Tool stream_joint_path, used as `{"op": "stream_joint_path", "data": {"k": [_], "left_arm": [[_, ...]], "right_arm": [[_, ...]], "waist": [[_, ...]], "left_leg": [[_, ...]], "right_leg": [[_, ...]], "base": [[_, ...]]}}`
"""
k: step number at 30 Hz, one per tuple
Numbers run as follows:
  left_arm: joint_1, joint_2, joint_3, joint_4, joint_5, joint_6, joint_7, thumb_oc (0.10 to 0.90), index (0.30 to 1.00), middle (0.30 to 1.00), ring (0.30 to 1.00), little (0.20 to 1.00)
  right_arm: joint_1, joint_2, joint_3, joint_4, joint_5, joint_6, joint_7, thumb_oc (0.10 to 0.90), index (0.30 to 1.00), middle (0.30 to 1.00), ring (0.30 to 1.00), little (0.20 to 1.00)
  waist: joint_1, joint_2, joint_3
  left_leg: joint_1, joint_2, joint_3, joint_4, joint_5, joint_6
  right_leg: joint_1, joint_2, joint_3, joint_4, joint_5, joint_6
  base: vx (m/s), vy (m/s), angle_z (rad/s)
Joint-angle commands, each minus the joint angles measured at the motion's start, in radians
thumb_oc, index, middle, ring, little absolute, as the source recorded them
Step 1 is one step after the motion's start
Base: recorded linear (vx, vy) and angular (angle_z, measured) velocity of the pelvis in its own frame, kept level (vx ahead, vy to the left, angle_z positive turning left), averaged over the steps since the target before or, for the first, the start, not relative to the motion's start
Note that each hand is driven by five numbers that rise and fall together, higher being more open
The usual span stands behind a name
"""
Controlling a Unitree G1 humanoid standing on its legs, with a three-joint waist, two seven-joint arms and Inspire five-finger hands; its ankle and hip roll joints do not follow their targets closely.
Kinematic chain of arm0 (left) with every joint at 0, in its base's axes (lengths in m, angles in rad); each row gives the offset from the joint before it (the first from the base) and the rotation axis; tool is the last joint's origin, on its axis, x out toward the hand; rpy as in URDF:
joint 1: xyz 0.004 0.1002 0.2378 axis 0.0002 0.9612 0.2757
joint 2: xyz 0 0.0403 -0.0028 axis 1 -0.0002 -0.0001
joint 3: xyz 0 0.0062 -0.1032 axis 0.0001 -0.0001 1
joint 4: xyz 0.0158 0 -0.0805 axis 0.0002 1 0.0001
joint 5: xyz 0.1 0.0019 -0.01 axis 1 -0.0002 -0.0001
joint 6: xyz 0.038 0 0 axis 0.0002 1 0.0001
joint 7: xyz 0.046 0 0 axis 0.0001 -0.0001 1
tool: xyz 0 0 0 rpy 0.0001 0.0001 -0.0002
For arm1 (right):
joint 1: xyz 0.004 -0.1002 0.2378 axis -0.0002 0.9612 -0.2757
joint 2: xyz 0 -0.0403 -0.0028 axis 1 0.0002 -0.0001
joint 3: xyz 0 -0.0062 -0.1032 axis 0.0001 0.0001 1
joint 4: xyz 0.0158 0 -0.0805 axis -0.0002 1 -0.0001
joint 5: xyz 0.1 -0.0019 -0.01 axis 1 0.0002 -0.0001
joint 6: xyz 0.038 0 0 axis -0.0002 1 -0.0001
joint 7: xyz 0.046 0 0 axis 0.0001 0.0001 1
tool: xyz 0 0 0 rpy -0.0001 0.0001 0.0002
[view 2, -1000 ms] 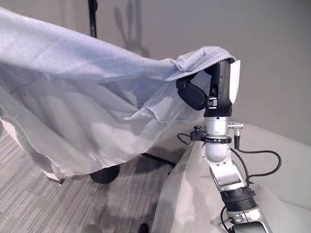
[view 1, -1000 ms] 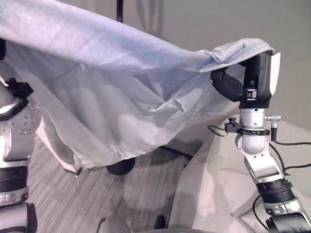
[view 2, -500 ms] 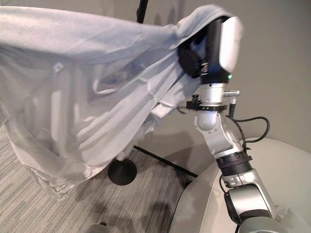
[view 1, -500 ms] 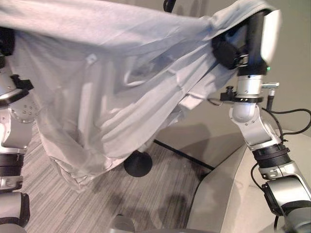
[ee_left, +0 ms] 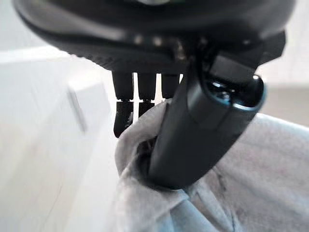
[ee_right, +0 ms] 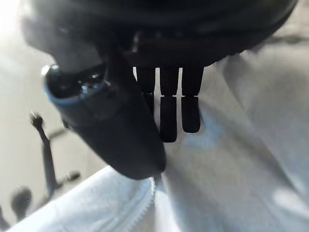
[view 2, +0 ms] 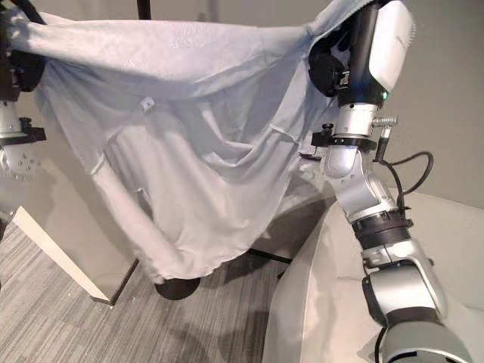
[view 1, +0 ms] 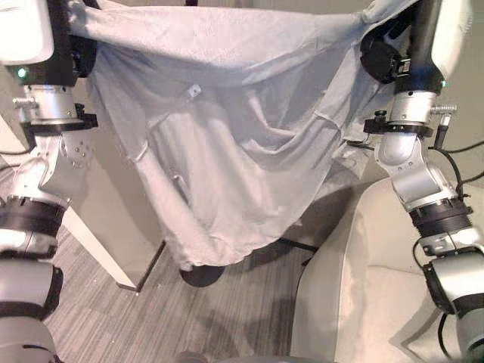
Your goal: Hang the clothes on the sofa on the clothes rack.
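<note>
A pale grey-blue shirt (view 1: 242, 151) hangs spread wide between my two raised hands, its hem well above the floor. My left hand (view 1: 62, 53) holds the shirt's upper left corner; in the left wrist view its thumb (ee_left: 203, 125) presses into bunched cloth (ee_left: 251, 183). My right hand (view 1: 420, 41) grips the upper right corner, thumb (ee_right: 111, 130) pinching the fabric (ee_right: 231, 164). The clothes rack's black pole (view 2: 143, 7) rises behind the shirt's top edge, and its round base (view 1: 203, 274) shows under the hem. Rack hooks (ee_right: 46, 150) appear beyond my right hand.
The light sofa (view 1: 378, 295) fills the lower right, under my right arm. A white panel (view 1: 106, 227) stands at the left, beside the rack's base. Grey striped carpet (view 1: 113, 318) covers the floor in front.
Both hands now hold the shirt spread flatter and wider in front of the rack. My left hand has come into view at the upper left. The camera has also shifted.
</note>
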Motion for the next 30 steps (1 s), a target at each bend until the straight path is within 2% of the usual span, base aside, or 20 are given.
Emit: {"op": "stream_joint_path", "data": {"k": [1, 2, 4, 5, 7, 11, 16, 21, 26, 28, 29, 30], "left_arm": [[-0.21, 0.126, -0.106, 0.192, -0.088, 0.023, -0.014, 0.4, 0.3, 0.3, 0.3, 0.3], [-0.262, 0.129, -0.156, 0.245, -0.104, 0.014, -0.02, 0.4, 0.3, 0.3, 0.3, 0.3], [-0.272, 0.129, -0.165, 0.25, -0.106, 0.013, -0.019, 0.4, 0.3, 0.3, 0.3, 0.3], [-0.35, 0.138, -0.267, 0.357, -0.129, 0.005, -0.048, 0.4, 0.3, 0.3, 0.3, 0.3], [-0.425, 0.121, -0.354, 0.451, -0.144, -0.008, -0.069, 0.4, 0.3, 0.3, 0.3, 0.3], [-0.479, 0.082, -0.439, 0.583, -0.173, -0.019, -0.099, 0.4, 0.3, 0.3, 0.3, 0.3], [-0.506, 0.052, -0.479, 0.664, -0.203, -0.02, -0.114, 0.4, 0.3, 0.3, 0.3, 0.3], [-0.439, 0.03, -0.45, 0.675, -0.196, -0.016, -0.113, 0.4, 0.3, 0.3, 0.3, 0.3], [-0.137, -0.081, -0.297, 0.622, -0.165, -0.027, -0.131, 0.4, 0.3, 0.3, 0.3, 0.3], [-0.044, -0.128, -0.245, 0.581, -0.163, -0.032, -0.123, 0.4, 0.3, 0.3, 0.3, 0.3], [-0.043, -0.128, -0.245, 0.58, -0.163, -0.032, -0.123, 0.4, 0.3, 0.3, 0.3, 0.3], [0.036, -0.184, -0.188, 0.51, -0.185, -0.037, -0.116, 0.4, 0.3, 0.3, 0.3, 0.3]], "right_arm": [[-0.183, -0.096, 0.07, 0.105, 0.068, -0.041, 0.003, 0.4, 0.3, 0.3, 0.3, 0.3], [-0.217, -0.099, 0.095, 0.144, 0.075, -0.045, 0.007, 0.4, 0.3, 0.3, 0.3, 0.3], [-0.218, -0.099, 0.093, 0.146, 0.076, -0.047, 0.006, 0.4, 0.3, 0.3, 0.3, 0.3], [-0.292, -0.112, 0.17, 0.233, 0.087, -0.048, 0.01, 0.4, 0.3, 0.3, 0.3, 0.3], [-0.358, -0.109, 0.226, 0.316, 0.098, -0.054, 0.012, 0.4, 0.3, 0.3, 0.3, 0.3], [-0.441, -0.093, 0.308, 0.446, 0.113, -0.054, 0.015, 0.4, 0.3, 0.3, 0.3, 0.3], [-0.498, -0.069, 0.374, 0.557, 0.121, -0.04, 0.003, 0.4, 0.3, 0.3, 0.3, 0.3], [-0.46, -0.054, 0.358, 0.567, 0.14, -0.049, 0.007, 0.4, 0.3, 0.3, 0.3, 0.3], [-0.255, 0.004, 0.305, 0.499, 0.129, -0.068, 0.064, 0.4, 0.3, 0.3, 0.3, 0.3], [-0.174, 0.034, 0.273, 0.453, 0.132, -0.077, 0.07, 0.4, 0.3, 0.3, 0.3, 0.3], [-0.174, 0.034, 0.274, 0.453, 0.132, -0.077, 0.07, 0.4, 0.3, 0.3, 0.3, 0.3], [-0.085, 0.076, 0.232, 0.387, 0.141, -0.083, 0.078, 0.4, 0.3, 0.3, 0.3, 0.3]], "waist": [[0.012, 0.019, -0.115], [0.01, 0.02, -0.112], [0.01, 0.018, -0.11], [0.008, 0.03, -0.113], [0.006, 0.033, -0.111], [0.006, 0.041, -0.106], [0.009, 0.046, -0.096], [0.013, 0.045, -0.085], [0.02, 0.039, -0.053], [0.019, 0.037, -0.041], [0.019, 0.037, -0.041], [0.021, 0.034, -0.028]], "left_leg": [[-0.091, 0.028, -0.14, -0.102, 0.106, 0.022], [-0.095, 0.03, -0.144, -0.103, 0.108, 0.019], [-0.095, 0.03, -0.145, -0.102, 0.108, 0.019], [-0.104, 0.035, -0.143, -0.105, 0.113, 0.011], [-0.114, 0.038, -0.147, -0.108, 0.118, 0.006], [-0.131, 0.039, -0.152, -0.112, 0.127, -0.001], [-0.156, 0.04, -0.156, -0.112, 0.135, -0.008], [-0.166, 0.042, -0.161, -0.112, 0.137, -0.009], [-0.16, 0.054, -0.171, -0.112, 0.14, -0.006], [-0.162, 0.056, -0.176, -0.112, 0.14, -0.006], [-0.162, 0.056, -0.176, -0.112, 0.14, -0.006], [-0.163, 0.058, -0.179, -0.112, 0.141, -0.006]], "right_leg": [[-0.018, 0.002, -0.026, 0.096, -0.086, 0.003], [-0.02, 0.004, -0.032, 0.093, -0.085, 0.002], [-0.019, 0.004, -0.033, 0.093, -0.085, 0.002], [-0.021, 0.006, -0.047, 0.085, -0.084, 0.005], [-0.026, 0.007, -0.058, 0.081, -0.083, 0.006], [-0.036, 0.008, -0.074, 0.073, -0.077, 0.008], [-0.057, 0.01, -0.083, 0.064, -0.067, 0.009], [-0.068, 0.014, -0.086, 0.063, -0.066, 0.006], [-0.072, 0.025, -0.087, 0.08, -0.079, -0.007], [-0.075, 0.027, -0.088, 0.082, -0.081, -0.01], [-0.075, 0.028, -0.088, 0.082, -0.081, -0.01], [-0.077, 0.03, -0.086, 0.085, -0.084, -0.015]], "base": [[0.03, -0.059, 0.04], [0.02, -0.037, 0.02], [0.0, 0.0, 0.0], [0.03, -0.036, 0.04], [0.02, -0.021, 0.01], [0.01, -0.018, 0.1], [0.0, -0.012, 0.04], [0.0, -0.005, 0.01], [-0.01, -0.028, 0.0], [-0.01, -0.031, 0.07], [-0.01, -0.033, 0.12], [-0.02, -0.043, 0.08]]}}
